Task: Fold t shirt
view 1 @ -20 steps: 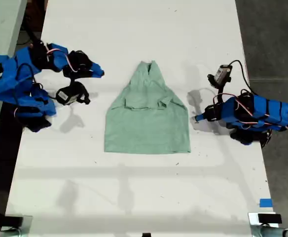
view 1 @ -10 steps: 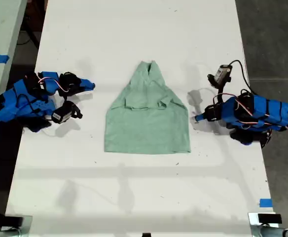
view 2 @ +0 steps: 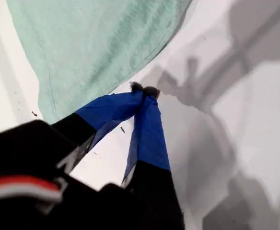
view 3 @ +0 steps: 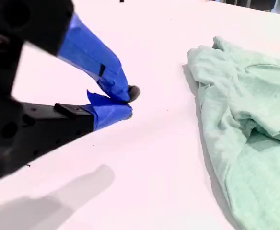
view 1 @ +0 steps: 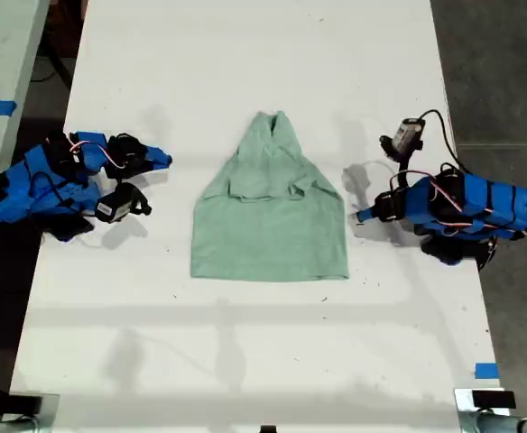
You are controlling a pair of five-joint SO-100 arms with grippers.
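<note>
Your t shirt [view 1: 271, 209] lies sleeves-folded on the tabletop [view 1: 245, 54], both jaws clenched empty beside it. Next, I judge, grip the hem and fold upward.

Exterior view: bright, even overhead lighting; white table [view 1: 245, 343] near overexposed, little surface detail. Soft multiple shadows spread toward 6 o'clock of arms, faint streaks below. Focus sharp throughout. Both wrist views: near gripper bodies dark, blurred; tabletop glare pinkish-white in second; grey overlapping shadows at 3 o'clock in first.

Bare table [view 1: 245, 54] around t shirt [view 1: 270, 212]
</note>
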